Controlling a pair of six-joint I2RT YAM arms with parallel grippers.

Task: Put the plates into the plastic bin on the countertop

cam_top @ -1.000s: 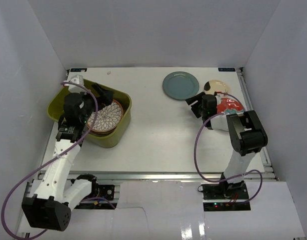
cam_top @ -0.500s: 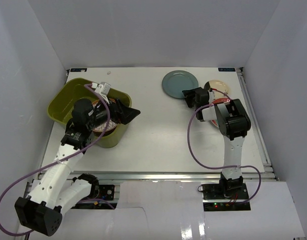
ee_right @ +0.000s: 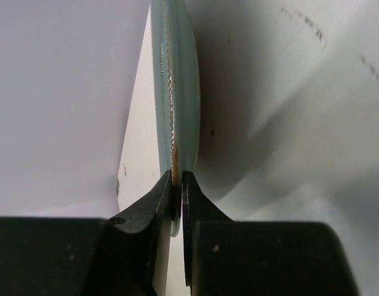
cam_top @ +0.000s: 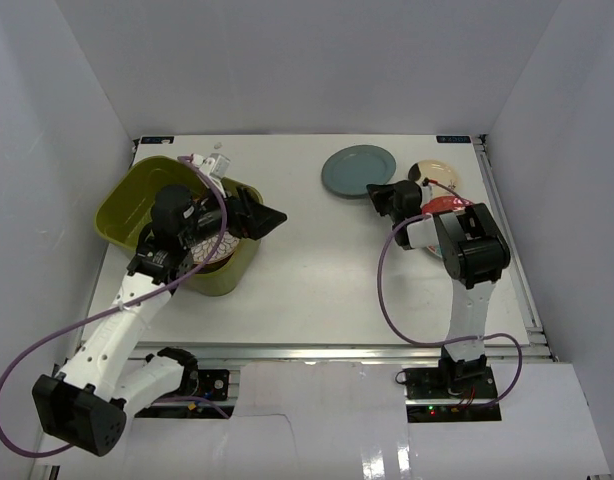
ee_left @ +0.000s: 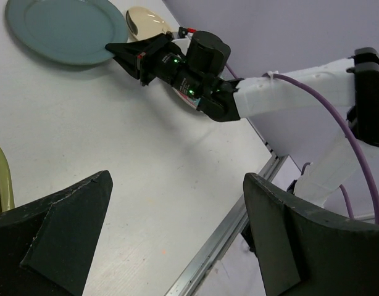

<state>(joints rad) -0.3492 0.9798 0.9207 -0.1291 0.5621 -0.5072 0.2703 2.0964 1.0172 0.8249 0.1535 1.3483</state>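
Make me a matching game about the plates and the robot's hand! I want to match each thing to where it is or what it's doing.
Things:
1. grey-blue plate
2. petal-pattern plate
3. red plate
4. left gripper

Places or states:
a. wide open, holding nothing
b. inside the olive-green bin
c. pinched at its rim by the right gripper
d. on the table, partly hidden by the right arm

Right pairs: 1-c, 2-b, 3-d, 4-a
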